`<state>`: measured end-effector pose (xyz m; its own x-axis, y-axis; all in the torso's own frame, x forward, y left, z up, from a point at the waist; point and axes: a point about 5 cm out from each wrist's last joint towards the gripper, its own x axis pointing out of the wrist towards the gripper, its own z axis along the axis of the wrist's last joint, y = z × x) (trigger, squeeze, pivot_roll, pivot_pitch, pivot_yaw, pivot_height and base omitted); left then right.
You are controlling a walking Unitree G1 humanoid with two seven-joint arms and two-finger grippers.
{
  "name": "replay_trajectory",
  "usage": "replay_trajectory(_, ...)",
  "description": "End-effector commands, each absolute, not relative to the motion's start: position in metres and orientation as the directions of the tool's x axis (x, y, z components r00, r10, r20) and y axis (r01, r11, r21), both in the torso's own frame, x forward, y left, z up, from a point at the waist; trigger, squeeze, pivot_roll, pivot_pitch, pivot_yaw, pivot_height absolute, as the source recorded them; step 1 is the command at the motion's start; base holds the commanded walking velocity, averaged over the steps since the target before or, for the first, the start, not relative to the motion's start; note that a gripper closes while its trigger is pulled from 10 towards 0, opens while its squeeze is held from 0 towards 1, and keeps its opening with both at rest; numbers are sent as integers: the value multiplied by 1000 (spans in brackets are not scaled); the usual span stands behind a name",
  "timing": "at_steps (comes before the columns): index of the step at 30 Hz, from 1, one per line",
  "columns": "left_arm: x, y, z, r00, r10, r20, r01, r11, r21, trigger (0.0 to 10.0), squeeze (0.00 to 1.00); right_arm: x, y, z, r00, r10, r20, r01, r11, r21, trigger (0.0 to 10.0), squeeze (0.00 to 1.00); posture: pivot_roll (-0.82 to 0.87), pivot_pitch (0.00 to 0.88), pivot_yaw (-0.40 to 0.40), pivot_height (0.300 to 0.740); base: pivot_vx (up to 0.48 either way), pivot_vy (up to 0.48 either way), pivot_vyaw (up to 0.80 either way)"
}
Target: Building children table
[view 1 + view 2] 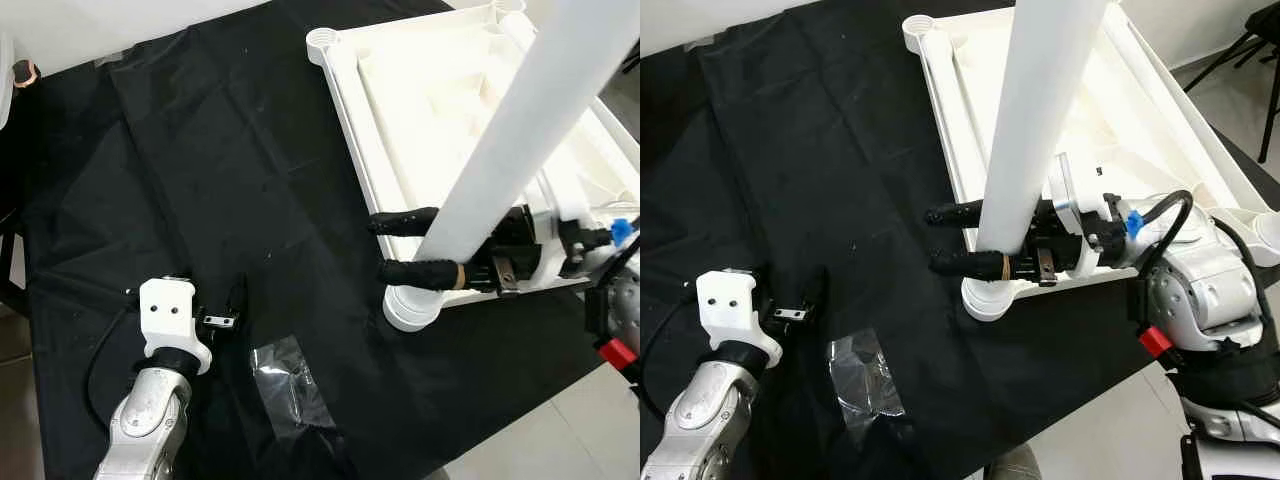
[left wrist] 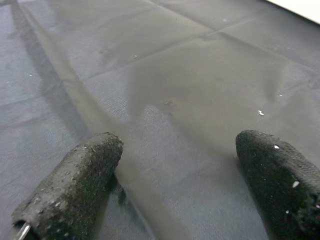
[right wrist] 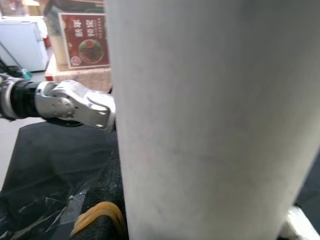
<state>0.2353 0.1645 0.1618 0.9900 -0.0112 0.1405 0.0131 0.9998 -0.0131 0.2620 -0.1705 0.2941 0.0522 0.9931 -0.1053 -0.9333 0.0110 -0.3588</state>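
Observation:
A white children's table top (image 1: 345, 110) lies upside down on a black cloth (image 1: 200, 150). A thick white table leg (image 1: 520, 140) stands tilted in the near corner socket (image 1: 410, 308). My right gripper (image 1: 378, 248) is shut on the leg just above the socket, one black finger on each side. In the right wrist view the leg (image 3: 210, 115) fills the space between the fingers. My left gripper (image 1: 215, 300) rests low over the cloth at the near left. It is open with nothing between its fingers (image 2: 75, 185).
A crumpled clear plastic bag (image 1: 285, 385) lies on the cloth just right of the left gripper. Another open corner socket (image 1: 322, 40) sits at the table top's far end. Pale floor tiles (image 1: 560, 440) begin past the cloth's near right edge.

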Motion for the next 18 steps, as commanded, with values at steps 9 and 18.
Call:
replay_trajectory(9,233,169,154,995,4,102,-2,1000,-17,10000,0,276,-178,251,245,954,-171,-959,213,-187,10000,0,19,410,84,740,0,0,0)
replay_trajectory(18,235,170,153,995,5,102,-3,1000,-16,10000,0,277,-171,223,468,851,-240,-883,439,-164,10000,0,9,406,80,740,0,0,0)
